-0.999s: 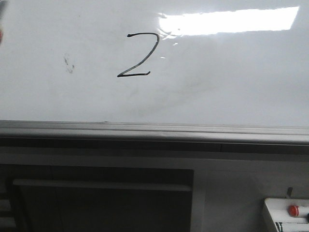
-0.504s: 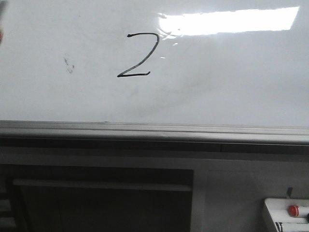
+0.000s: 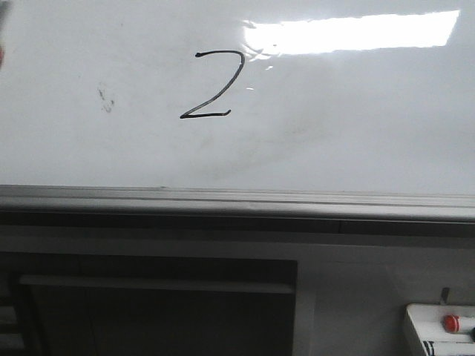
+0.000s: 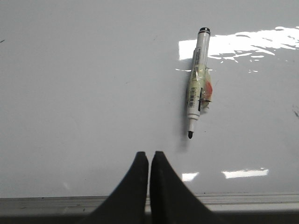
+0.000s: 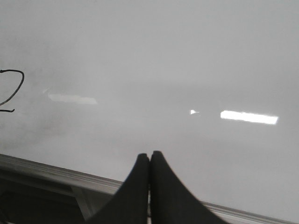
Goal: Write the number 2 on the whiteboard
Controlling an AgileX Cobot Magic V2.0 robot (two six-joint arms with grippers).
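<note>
Nothing has moved in the front view over the last second. My whiteboard (image 3: 356, 133) carries the finished number 2 (image 3: 213, 84), left of centre and left of the light glare. The marker (image 4: 197, 84) lies uncapped on the board, beyond my left gripper (image 4: 149, 156); its fingers are pressed together on nothing, as are the right gripper (image 5: 149, 156) fingers. I judge the writing done; best to hold both arms clear of the wet ink.

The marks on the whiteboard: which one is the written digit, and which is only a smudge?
The digit is the number 2, thin black lines beside the bright reflection. The smudge to its left is small, faint and shapeless.
</note>
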